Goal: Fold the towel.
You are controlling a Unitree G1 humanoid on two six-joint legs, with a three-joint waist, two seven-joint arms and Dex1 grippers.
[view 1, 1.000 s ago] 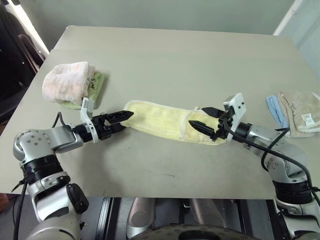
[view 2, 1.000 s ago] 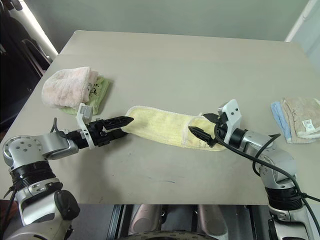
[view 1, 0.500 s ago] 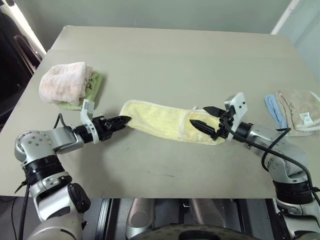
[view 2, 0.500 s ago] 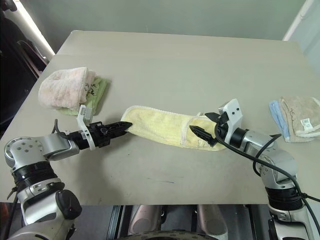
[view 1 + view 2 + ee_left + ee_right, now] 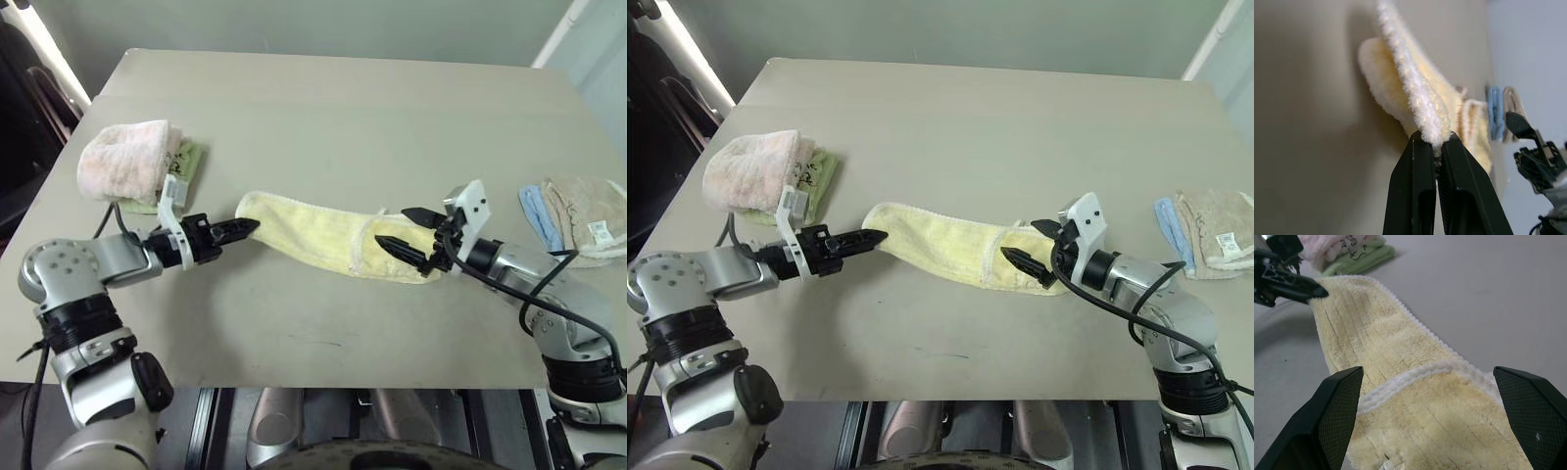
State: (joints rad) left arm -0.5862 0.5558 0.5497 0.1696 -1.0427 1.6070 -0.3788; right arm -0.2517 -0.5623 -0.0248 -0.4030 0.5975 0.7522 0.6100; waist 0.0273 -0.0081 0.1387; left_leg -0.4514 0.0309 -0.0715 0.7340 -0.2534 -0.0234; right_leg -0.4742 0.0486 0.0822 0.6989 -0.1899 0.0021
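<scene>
Now left hand (image 5: 1436,147) pinches towel (image 5: 313,235) edge, seemingly lifted.

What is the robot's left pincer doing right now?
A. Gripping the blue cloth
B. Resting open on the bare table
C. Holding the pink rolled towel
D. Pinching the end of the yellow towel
D: the left pincer is shut on the whitish edge at one end of the yellow towel.

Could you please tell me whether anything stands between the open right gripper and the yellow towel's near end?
Nothing visible does. The right gripper is open with the towel lying directly between its fingers, while the left gripper is shut on the far end.
</scene>
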